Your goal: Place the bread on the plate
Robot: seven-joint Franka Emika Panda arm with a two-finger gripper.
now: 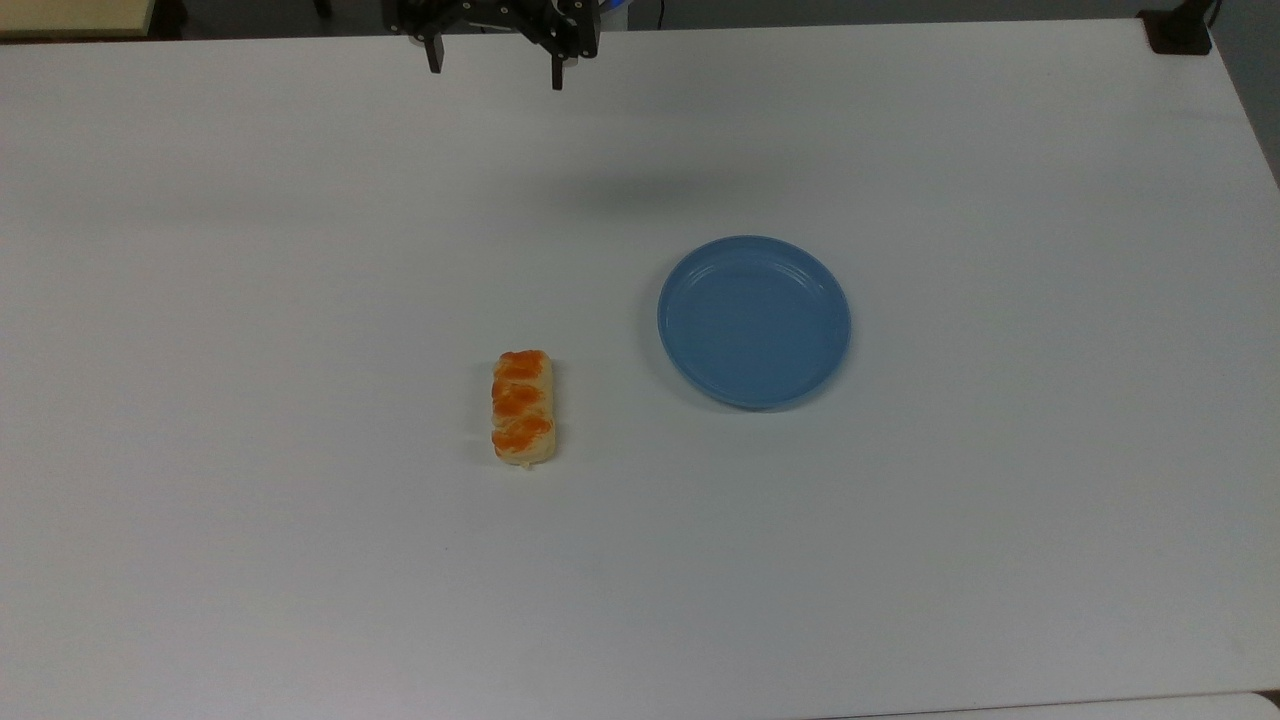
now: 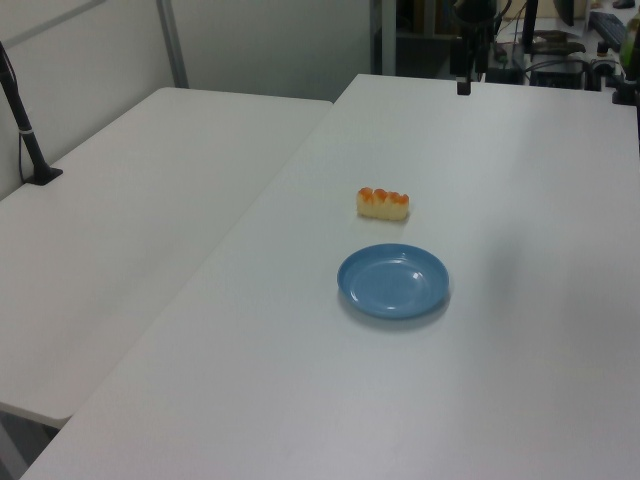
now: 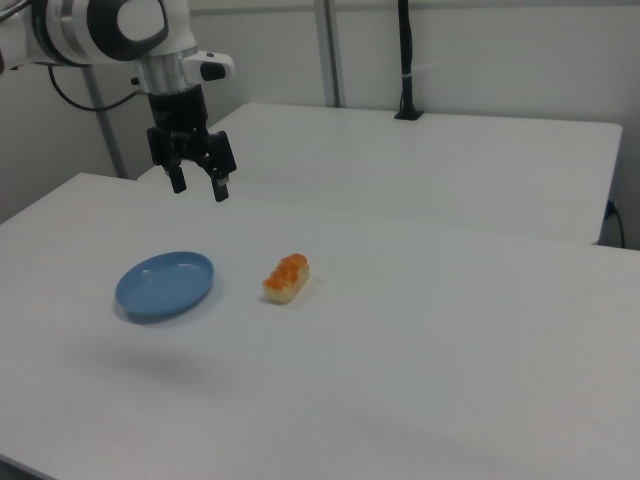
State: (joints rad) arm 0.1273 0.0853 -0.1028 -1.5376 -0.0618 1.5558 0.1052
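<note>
White counter (image 1: pixel 300 250), flat and matte; a second white counter (image 3: pixel 480 160) adjoins it. Items I log from my station:
1. Bread (image 1: pixel 523 407): lying flat on the counter, glazed bumps up, near the plate on the top view's left, not touching it.
2. Plate (image 1: pixel 754 321): light blue, upright, nothing on it.
3. Gripper (image 3: pixel 199 184): raised above the counter, well apart from both items, jaws spread and holding nothing.

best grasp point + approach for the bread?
Take the bread from above, across its narrow width at the middle bump. It lies flat on the table, long axis running up and down the top view, both long sides clear. The pincer is open, well above it.
</note>
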